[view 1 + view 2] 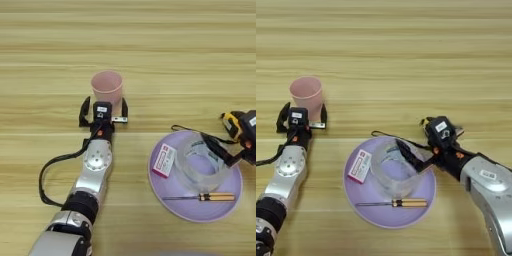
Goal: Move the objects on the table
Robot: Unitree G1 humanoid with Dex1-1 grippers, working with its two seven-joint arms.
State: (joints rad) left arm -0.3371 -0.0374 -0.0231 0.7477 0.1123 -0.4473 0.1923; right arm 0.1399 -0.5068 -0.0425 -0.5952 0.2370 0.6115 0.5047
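In the left eye view, the right gripper is cut off by the right edge, so only its black body and one long black finger are seen, the finger reaching over the rim of the clear tape roll. The yellow-and-black tape measure is largely hidden behind that gripper; only a yellow corner and its thin black strap are made out. The roll is seen standing on a lilac plate, together with a small pink-and-white card at the plate's left and a screwdriver with a yellow handle lying near the front rim. The pale pink cup is seen upright on the wooden table, well left of the plate. The left gripper is placed just in front of the cup, its two fingers spread apart at either side of the cup's base; contact cannot be told.

In the right eye view, the right gripper is shown whole, with one finger lying across the roll; the second finger is made out near the top of the gripper's body, so the fingers are wide apart. The tape measure is almost wholly covered by the gripper's body. The cup is seen near the left edge, with the left gripper spread open before it.
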